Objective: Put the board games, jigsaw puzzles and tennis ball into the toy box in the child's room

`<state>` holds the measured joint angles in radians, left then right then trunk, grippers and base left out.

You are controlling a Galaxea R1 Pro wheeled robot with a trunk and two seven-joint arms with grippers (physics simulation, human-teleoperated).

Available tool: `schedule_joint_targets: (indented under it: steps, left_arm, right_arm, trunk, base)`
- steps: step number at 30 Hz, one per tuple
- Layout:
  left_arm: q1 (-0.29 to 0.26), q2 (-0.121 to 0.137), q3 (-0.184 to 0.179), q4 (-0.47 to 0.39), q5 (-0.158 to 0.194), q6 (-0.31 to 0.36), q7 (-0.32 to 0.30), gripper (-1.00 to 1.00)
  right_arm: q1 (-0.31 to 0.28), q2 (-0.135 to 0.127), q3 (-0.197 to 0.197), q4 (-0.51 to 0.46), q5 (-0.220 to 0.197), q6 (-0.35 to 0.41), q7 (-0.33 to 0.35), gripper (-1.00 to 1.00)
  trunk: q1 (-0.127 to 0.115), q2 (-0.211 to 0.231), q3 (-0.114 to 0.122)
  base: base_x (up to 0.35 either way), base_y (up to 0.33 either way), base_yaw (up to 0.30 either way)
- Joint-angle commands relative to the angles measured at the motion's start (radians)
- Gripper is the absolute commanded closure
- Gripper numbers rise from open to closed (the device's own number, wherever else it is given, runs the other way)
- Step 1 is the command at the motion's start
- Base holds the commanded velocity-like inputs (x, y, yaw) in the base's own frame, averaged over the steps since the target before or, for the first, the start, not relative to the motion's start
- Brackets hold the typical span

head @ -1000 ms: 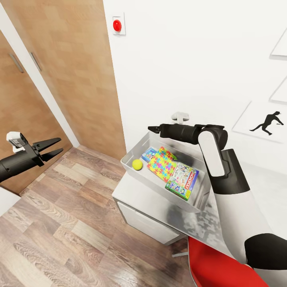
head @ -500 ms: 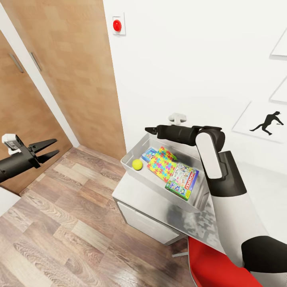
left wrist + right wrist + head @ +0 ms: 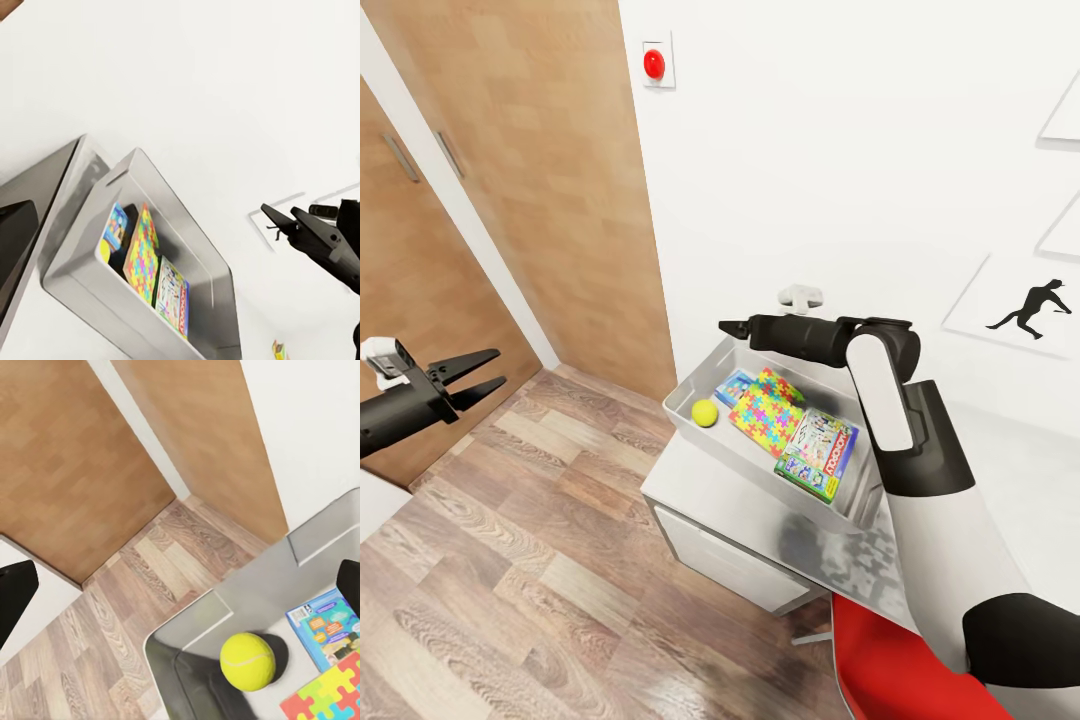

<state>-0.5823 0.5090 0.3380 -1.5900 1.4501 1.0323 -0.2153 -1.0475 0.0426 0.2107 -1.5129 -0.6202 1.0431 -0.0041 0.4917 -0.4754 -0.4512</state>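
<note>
Head view: the toy box point(image 3: 690, 412) on the surface point(image 3: 740, 500) holds the tennis ball point(image 3: 705, 413), a jigsaw puzzle point(image 3: 765, 410) overlapping a half-hidden blue board game point(image 3: 732, 387), and another board game point(image 3: 818, 452). The left gripper point(image 3: 472, 376) is spread open; the right gripper point(image 3: 732, 327) is open too. Right wrist view: the ball point(image 3: 247, 661) sits in the box corner.

White arm shells, black joints; black pointed end effector point(image 3: 732, 327) fingers.

Under my right tool point(image 3: 726, 327) I see the toy box point(image 3: 760, 455), smooth grey plastic with a dull sheen. The tennis ball point(image 3: 247, 661) inside looks matt. The counter point(image 3: 740, 510) shines faintly; the plank floor point(image 3: 510, 560) shows grained wood.
</note>
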Motion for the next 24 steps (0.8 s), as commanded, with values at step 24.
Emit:
schedule_joint_targets:
  steps: [24]
  left_arm:
    - [0.0,0.0,-0.002,0.0,-0.009,0.003,-0.01,-1.0]
  right_arm:
    - [-0.002,0.002,0.0,-0.027,0.0,0.004,-0.002,-1.0]
  trunk:
    - [0.0,-0.001,-0.001]
  base:
    - [-0.004,0.0,0.0]
